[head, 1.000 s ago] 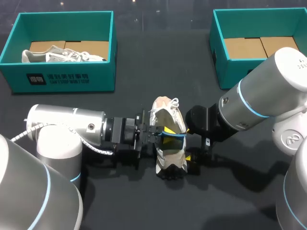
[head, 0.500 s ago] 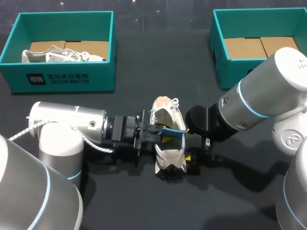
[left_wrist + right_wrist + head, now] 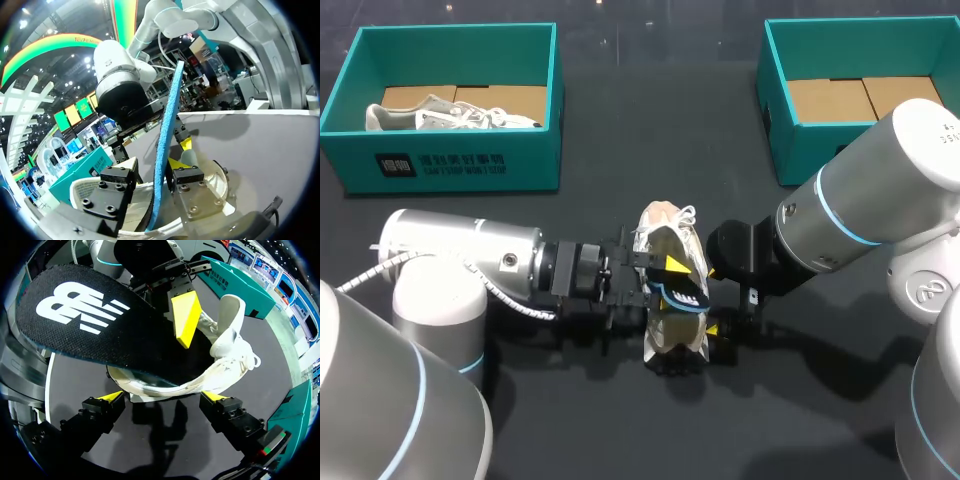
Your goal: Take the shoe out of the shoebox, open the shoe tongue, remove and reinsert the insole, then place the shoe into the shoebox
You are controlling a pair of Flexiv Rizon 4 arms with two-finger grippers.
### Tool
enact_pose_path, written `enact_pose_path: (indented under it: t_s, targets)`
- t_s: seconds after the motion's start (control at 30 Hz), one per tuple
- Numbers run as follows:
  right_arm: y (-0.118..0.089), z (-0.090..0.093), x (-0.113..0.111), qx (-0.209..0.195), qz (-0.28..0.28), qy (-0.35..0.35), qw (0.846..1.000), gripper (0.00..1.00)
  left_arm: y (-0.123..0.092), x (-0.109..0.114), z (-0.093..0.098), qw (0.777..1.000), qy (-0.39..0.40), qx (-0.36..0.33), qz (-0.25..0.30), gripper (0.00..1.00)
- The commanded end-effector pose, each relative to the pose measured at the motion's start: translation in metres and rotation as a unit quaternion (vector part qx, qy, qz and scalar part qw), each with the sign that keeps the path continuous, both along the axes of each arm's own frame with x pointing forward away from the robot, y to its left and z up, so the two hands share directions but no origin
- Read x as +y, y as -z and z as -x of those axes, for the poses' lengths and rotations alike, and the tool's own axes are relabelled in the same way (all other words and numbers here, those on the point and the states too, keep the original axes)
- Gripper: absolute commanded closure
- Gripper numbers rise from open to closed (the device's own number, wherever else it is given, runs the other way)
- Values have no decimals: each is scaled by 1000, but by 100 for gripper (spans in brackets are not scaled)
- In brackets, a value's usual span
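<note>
Head view has the shoe on the dark counter, about midway between the two teal boxes and closer to the robot. It lies between the two grippers. The insole is dark on top with white print and a blue edge, and it sits over the middle of the shoe, partly out of it.

The left gripper comes in from the shoe's left side and is part open around the insole. In the left wrist view the insole stands edge-on between that gripper's two fingers, with a gap to the left one. Its lower end goes down into the white shoe and its upper end is raised above it.

The right gripper is at the shoe's right side. In the right wrist view its jaws are spread wide, the two yellow tips set apart along the shoe's side wall. I cannot tell if they touch it. The insole spans above, with one yellow finger of the left gripper on it.

At the far left of the counter, the left box holds a second pale shoe. The right box, far right, shows a cardboard floor.
</note>
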State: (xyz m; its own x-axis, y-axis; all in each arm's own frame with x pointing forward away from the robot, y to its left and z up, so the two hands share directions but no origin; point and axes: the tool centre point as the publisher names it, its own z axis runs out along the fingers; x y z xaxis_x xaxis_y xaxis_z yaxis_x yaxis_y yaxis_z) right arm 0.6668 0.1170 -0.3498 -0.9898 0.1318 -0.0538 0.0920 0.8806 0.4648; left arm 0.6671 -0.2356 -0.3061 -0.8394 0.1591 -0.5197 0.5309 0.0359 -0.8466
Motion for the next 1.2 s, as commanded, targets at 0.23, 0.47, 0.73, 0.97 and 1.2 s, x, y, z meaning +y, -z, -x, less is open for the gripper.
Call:
enact_pose_path:
  t_s: [0.23,0.47,0.73,0.97,1.2]
  targets:
    - [0,1,0,-1,0,0,1000,0,0,-1,7,1000,9,-29,3,100]
    - [0,1,0,-1,0,0,1000,0,19,-1,-8,999,9,-43,1,100]
    - [0,1,0,-1,0,0,1000,0,34,2,-25,999,-4,-50,-11,100]
    - [0,1,0,-1,0,0,1000,0,29,6,-26,999,-9,-37,-8,98]
    - [0,1,0,-1,0,0,1000,0,11,7,-14,999,-1,-30,19,53]
